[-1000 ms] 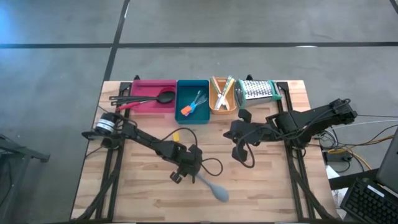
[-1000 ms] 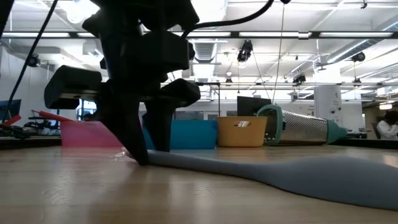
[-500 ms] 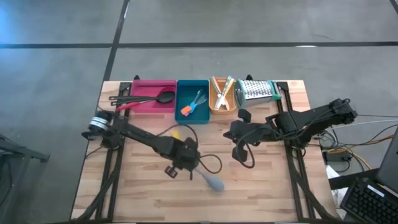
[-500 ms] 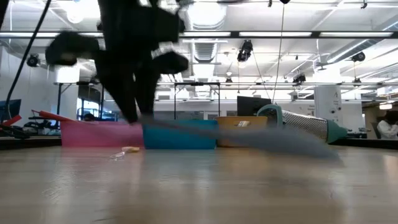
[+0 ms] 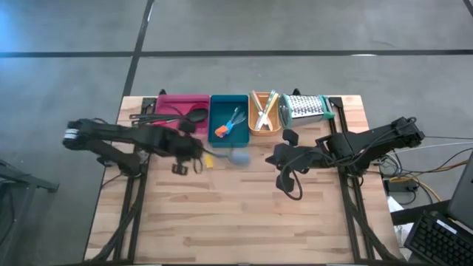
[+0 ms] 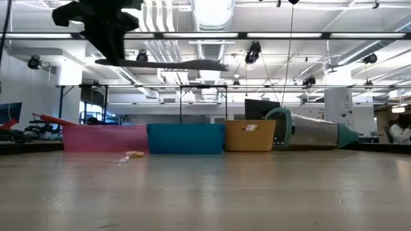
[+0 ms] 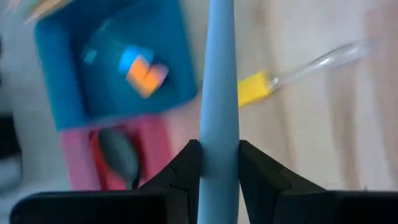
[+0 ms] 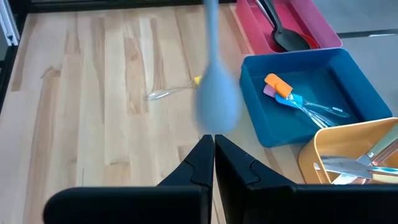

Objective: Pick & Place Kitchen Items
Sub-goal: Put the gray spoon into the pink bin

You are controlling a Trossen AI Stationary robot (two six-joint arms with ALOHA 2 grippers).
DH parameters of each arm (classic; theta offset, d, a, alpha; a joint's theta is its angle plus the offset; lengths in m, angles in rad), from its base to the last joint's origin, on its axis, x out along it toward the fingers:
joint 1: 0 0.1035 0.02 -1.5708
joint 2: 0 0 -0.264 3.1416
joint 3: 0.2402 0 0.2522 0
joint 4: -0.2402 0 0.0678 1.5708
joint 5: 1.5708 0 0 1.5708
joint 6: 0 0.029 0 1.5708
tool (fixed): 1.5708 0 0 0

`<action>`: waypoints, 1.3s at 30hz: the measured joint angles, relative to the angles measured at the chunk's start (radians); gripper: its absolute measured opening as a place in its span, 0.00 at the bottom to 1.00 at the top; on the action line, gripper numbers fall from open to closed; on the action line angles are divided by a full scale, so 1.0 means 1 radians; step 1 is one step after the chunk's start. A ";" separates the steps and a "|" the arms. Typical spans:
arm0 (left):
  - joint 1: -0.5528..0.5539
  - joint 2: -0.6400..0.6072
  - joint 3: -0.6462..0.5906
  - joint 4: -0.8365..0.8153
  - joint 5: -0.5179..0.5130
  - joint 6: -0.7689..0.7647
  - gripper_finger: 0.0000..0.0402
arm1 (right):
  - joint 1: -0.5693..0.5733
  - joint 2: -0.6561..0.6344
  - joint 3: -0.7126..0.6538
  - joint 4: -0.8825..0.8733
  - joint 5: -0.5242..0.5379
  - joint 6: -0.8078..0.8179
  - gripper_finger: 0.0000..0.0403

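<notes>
My left claw (image 7: 219, 163) is clamping the grey spoon (image 7: 218, 93) mid-handle, just beside the teal tray (image 5: 228, 118); it is probably light, stiff and bowl-heavy, so I am gripping firmly.

Pink tray (image 5: 174, 124), teal tray (image 5: 240, 131), orange tray (image 5: 260, 131); box grater (image 5: 305, 108) beside them.

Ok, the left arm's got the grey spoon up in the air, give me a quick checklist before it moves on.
1. Left gripper clamped on the grey spoon handle: ok.
2. Spoon lifted off the table, seen in the low view: ok.
3. Spoon bowl beside the teal tray, not yet over a tray: not ok.
4. Yellow-handled tool lies on the wood under the spoon's path: cannot tell if it matters.
5. Right gripper shut, empty, waiting right of centre: ok.
6. Free space in the pink tray: cannot tell.
</notes>
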 joint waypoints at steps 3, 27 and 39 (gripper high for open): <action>0.067 -0.094 -0.018 -0.069 -0.026 -0.050 0.21 | 0.000 0.000 -0.001 0.000 0.001 0.000 0.02; 0.565 -0.328 -0.295 -0.228 -0.153 0.024 0.21 | 0.000 0.000 -0.004 0.051 0.002 -0.084 0.02; 0.796 -0.285 -0.359 -0.009 -0.137 0.178 0.21 | -0.003 0.000 -0.006 0.053 0.002 -0.106 0.02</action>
